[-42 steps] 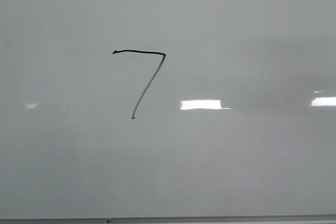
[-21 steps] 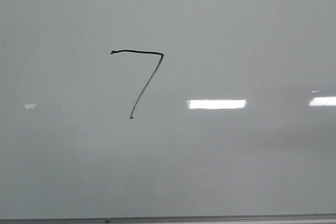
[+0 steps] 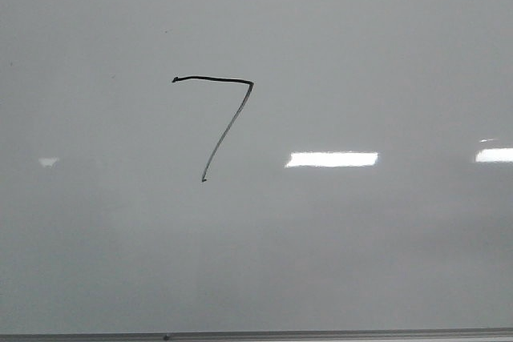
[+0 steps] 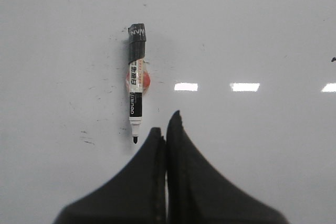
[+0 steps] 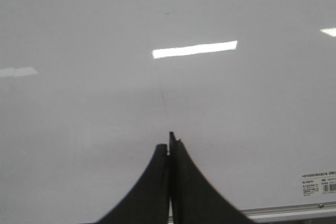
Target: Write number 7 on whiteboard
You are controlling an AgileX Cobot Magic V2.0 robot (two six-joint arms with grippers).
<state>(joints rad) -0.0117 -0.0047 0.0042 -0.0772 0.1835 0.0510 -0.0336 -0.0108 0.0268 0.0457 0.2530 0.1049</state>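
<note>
- You see one whiteboard (image 3: 361,262); its grey frame edge runs along the bottom of the front view, wide bare surface on all sides of the writing.
- Left gripper (image 4: 166,129) and right gripper (image 5: 169,148): both hover over the board, fingers pressed together, holding nothing.
- One marker (image 4: 136,82) lies uncapped just beside the left fingertips.
- One number 7 (image 3: 222,122), left of centre.

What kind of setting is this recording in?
Probably an indoor lab or office workspace: a glossy whiteboard lies as the work surface, with a hand-drawn number 7 on it, an uncapped marker lying loose, and strip-light reflections suggesting ceiling lamps.
</note>
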